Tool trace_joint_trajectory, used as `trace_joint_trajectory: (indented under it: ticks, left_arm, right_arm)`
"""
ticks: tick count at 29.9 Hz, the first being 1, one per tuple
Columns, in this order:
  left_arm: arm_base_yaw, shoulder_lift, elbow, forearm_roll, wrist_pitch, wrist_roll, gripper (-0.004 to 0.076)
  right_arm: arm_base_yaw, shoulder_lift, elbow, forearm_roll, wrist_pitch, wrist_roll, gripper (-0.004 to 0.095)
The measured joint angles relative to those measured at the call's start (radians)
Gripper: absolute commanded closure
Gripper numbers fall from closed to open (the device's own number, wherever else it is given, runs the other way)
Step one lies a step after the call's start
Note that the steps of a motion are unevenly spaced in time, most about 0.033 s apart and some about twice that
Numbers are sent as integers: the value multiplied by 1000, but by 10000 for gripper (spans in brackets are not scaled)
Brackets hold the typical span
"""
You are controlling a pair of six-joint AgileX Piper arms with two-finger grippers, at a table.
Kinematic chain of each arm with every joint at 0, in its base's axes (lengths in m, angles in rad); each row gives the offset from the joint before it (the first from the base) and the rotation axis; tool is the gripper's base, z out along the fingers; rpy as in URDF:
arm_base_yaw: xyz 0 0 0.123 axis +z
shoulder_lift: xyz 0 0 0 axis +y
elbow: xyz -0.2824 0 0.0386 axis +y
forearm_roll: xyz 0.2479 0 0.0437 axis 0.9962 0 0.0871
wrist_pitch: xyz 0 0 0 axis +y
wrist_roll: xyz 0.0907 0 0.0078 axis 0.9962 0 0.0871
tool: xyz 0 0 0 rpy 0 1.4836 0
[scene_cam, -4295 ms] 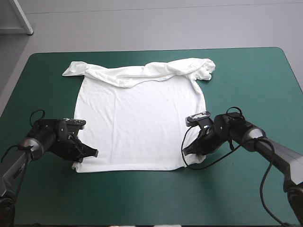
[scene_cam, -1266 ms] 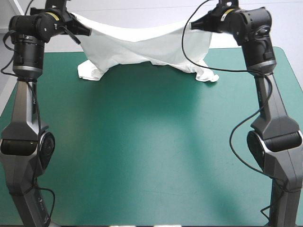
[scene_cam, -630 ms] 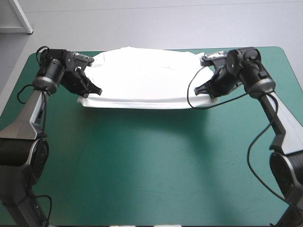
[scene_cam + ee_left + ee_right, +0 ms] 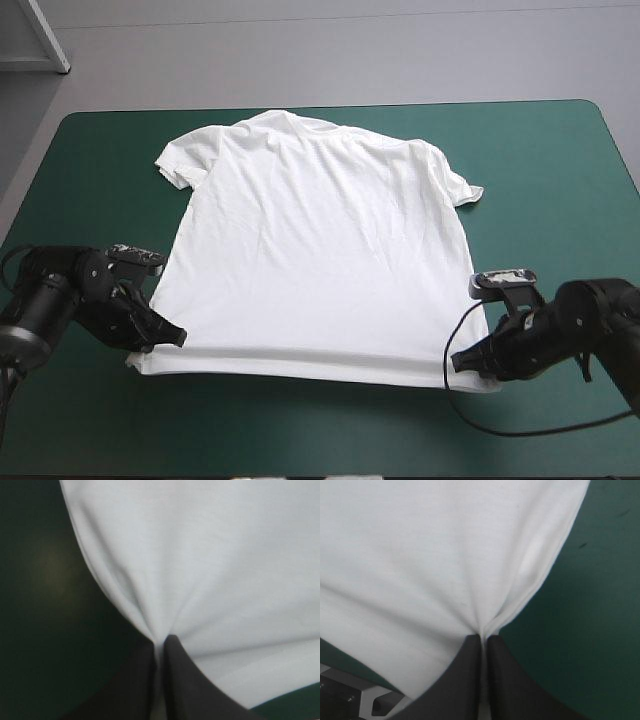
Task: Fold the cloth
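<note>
Both jaws stay clamped on the T-shirt [image 4: 320, 230], now pulled flat between left gripper [image 4: 178, 337] and right gripper [image 4: 457, 361].

T-shirt [image 4: 320, 240]: looking plain white all over (going a bit greyish in the creases)
table cover [image 4: 300, 430]: showing solid teal-green
left gripper [image 4: 178, 338]: sporting black fingers [image 4: 135, 690]
right gripper [image 4: 458, 362]: same deal, wearing black fingers [image 4: 460, 680]

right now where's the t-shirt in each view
High view: T-shirt spread flat mid-table, collar far, hem corners pinched by left gripper and right gripper.
Left wrist view: T-shirt a white field ahead of the gripper, corner pinched.
Right wrist view: T-shirt likewise, other corner.
Shared landmark: teal-green cover beside the shirt's side edge.
</note>
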Motion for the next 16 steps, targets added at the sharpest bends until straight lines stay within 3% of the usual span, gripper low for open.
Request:
trace_joint_trajectory:
  ticks: [7, 9, 11, 16]
  left_arm:
    - [0, -143, 93, -6, 0, -11, 699]
    - [0, -166, 101, -9, 0, -11, 661]
    - [0, -181, 104, -9, 0, -11, 589]
    - [0, -186, 105, -1, 1, -11, 269]
  right_arm:
    - [0, -112, 88, 19, 1, 15, 915]
    - [0, -112, 99, 28, 1, 6, 857]
    - [0, -112, 111, 42, 1, -13, 742]
    - [0, -112, 124, 50, 3, -51, 245]
